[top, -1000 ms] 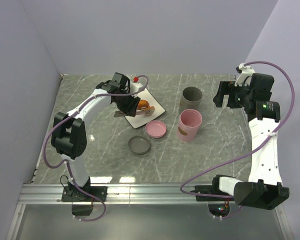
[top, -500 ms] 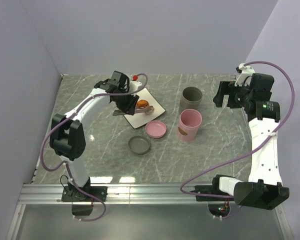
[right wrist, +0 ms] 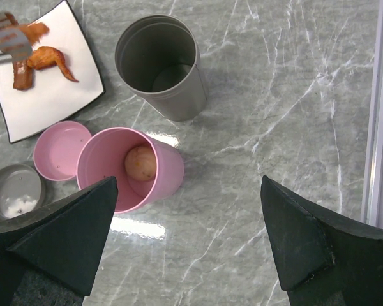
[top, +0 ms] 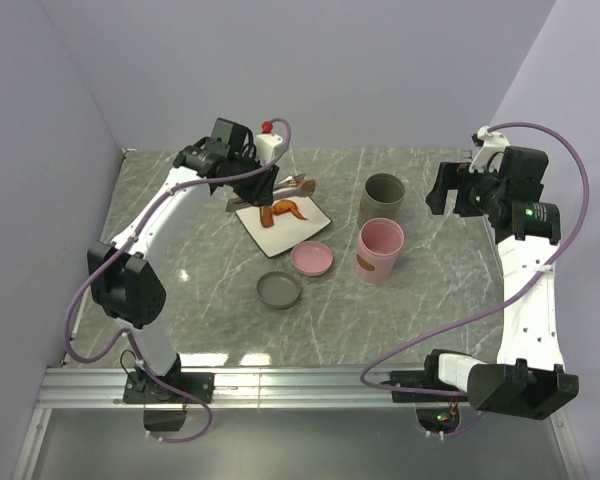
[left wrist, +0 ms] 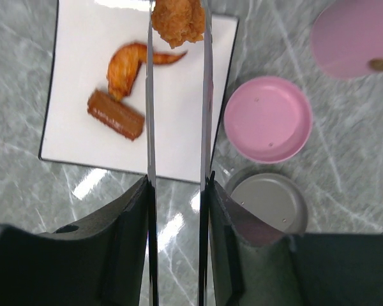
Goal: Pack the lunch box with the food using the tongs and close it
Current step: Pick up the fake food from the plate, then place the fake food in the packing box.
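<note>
Clamping the tongs [left wrist: 206, 95] between its fingers [left wrist: 124, 223], held the left pincer [left wrist: 177, 191] at a narrow gap, pressed against the outer faces of both silvery arms. Pinched the small brown nugget [left wrist: 177, 22] between the tong tips, over the 12 o'clock edge of the white plate [left wrist: 179, 127] as viewed from the left wrist. Found on that plate the curved orange-brown piece [left wrist: 127, 64] near the middle and the brown sausage [left wrist: 115, 115] just beside it at 7 o'clock. From overhead, placed the pink lid [top: 311, 258] at 5 o'clock of the plate, just beside its corner, and the grey lid [top: 279, 290] at 7 o'clock of the pink one, both flat on the marble surface [top: 430, 290]. Placed the pink container [top: 380, 250] upright at 3 o'clock of the pink lid, with the pale beige ball [right wrist: 140, 162] lying at its bottom, and the grey container [top: 383, 197] upright just beside it at 12 o'clock. Held the right pincer [top: 450, 190] raised at 3 o'clock of the grey container, well apart, spread wide and gripping nothing.
</note>
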### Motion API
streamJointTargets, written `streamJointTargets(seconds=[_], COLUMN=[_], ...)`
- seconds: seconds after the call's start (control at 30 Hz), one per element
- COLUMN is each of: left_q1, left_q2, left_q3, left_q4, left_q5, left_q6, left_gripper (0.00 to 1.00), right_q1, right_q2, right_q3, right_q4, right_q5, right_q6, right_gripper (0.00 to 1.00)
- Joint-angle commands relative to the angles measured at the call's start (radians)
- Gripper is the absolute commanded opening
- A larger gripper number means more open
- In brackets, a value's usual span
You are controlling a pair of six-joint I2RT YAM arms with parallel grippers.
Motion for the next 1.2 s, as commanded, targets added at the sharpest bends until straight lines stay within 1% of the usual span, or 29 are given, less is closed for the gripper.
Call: streamJointTargets(seconds=[0.0, 0.1, 0.2, 0.4, 0.5, 0.7, 0.77, 0.87, 0.9, 0.93, 1.0, 1.17], left_q1=[-0.028, -0.059, -0.100, -0.171, -0.191, -0.224, -0.230, -0.246, -0.247, -0.249, -0.249, -0.258], left_q2=[-0.077, -0.071, -0.052, 0.061, 0.099, 0.204, 0.224, 0.248, 0.259, 0.262, 0.267, 0.284], left_q3=[0.106, 0.186, 0.226, 0.342, 0.376, 0.487, 0.488, 0.501, 0.496, 0.493, 0.481, 0.485], left_q4=[0.038, 0.055, 0.075, 0.078, 0.115, 0.133, 0.150, 0.155, 0.155, 0.161, 0.167, 0.166], left_q5=[0.078, 0.112, 0.115, 0.113, 0.107, 0.092, 0.090, 0.084, 0.081, 0.079, 0.079, 0.081], left_q6=[-0.032, -0.055, -0.061, -0.069, -0.084, -0.115, -0.121, -0.121, -0.118, -0.118, -0.118, -0.123], left_gripper=[0.25, 0.25, 0.25, 0.25, 0.26, 0.26, 0.26, 0.27, 0.27, 0.27, 0.28, 0.32], right_q1=[-0.008, -0.009, -0.012, -0.020, -0.021, -0.021, -0.021, -0.021, -0.023, -0.021, -0.021, -0.023], right_q2=[-0.004, 0.005, 0.013, 0.018, 0.033, 0.067, 0.068, 0.068, 0.068, 0.070, 0.076, 0.076], right_q3=[0.015, 0.023, 0.034, 0.046, 0.055, 0.092, 0.094, 0.081, 0.080, 0.078, 0.075, 0.058], right_q4=[0.009, 0.001, -0.011, -0.015, -0.026, -0.052, -0.049, -0.023, -0.019, -0.015, -0.017, -0.003], right_q5=[-0.006, -0.006, -0.006, 0.025, 0.066, 0.125, 0.136, 0.197, 0.243, 0.258, 0.281, 0.280], right_q6=[0.003, 0.003, 0.005, 0.017, 0.028, 0.054, 0.069, 0.108, 0.108, 0.141, 0.142, 0.145], right_gripper=[1.00, 1.00, 1.00, 1.00, 1.00, 1.00, 1.00, 1.00, 1.00, 1.00, 1.00, 1.00])
